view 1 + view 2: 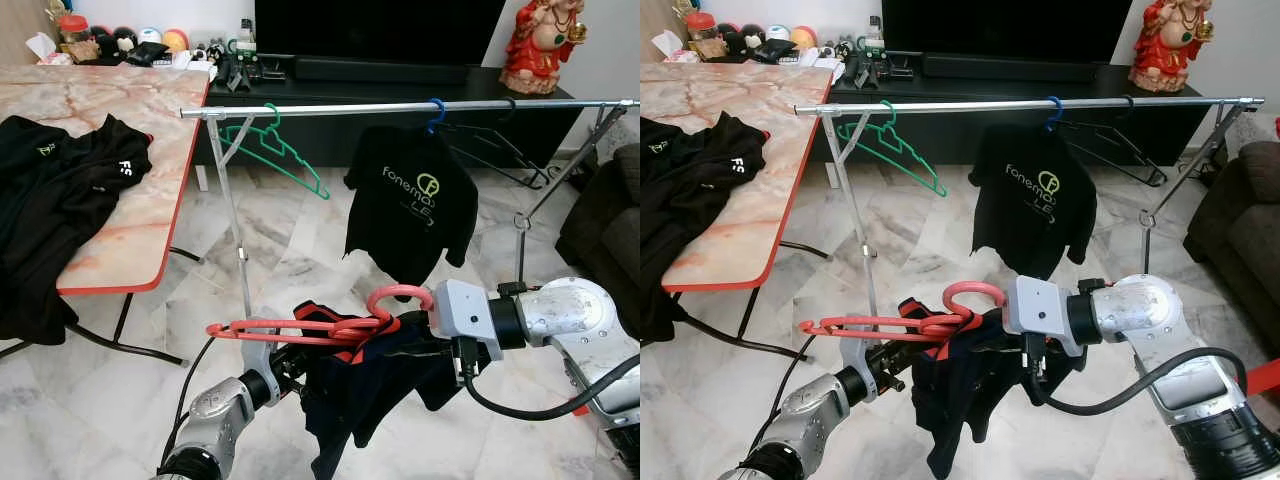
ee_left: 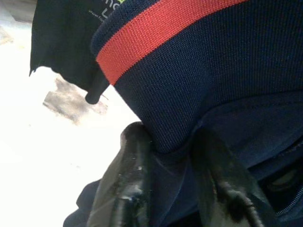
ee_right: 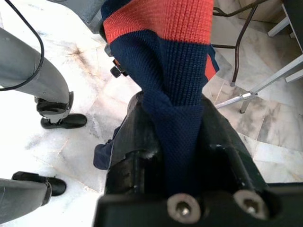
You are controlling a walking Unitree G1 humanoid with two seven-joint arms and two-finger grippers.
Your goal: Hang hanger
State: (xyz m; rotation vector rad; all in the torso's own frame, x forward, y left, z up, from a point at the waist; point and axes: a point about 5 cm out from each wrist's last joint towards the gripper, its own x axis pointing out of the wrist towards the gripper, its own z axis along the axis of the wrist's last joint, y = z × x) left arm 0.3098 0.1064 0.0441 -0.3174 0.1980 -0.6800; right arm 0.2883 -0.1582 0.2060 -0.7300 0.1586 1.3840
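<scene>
Red hanger [image 1: 300, 328] with navy shirt [image 1: 365, 385]: held between both grippers, below the rail [image 1: 400, 107]. Left gripper [image 2: 173, 156]: fingers pinched on shirt fabric. Right gripper [image 3: 177, 137]: clamped on shirt collar, beside the hanger's hook.

A silver metal clothes rail [image 1: 400, 107] stands on the pale marble floor [image 1: 290, 250], spanning left to right. On it hang an empty green plastic hanger [image 1: 275, 150] near its left end, a black printed T-shirt [image 1: 412, 210] on a blue hanger at centre, and a black wire hanger [image 1: 495, 150] further right. To the left, a marble-topped table with red edge [image 1: 130, 240] carries black garments [image 1: 60, 190].
</scene>
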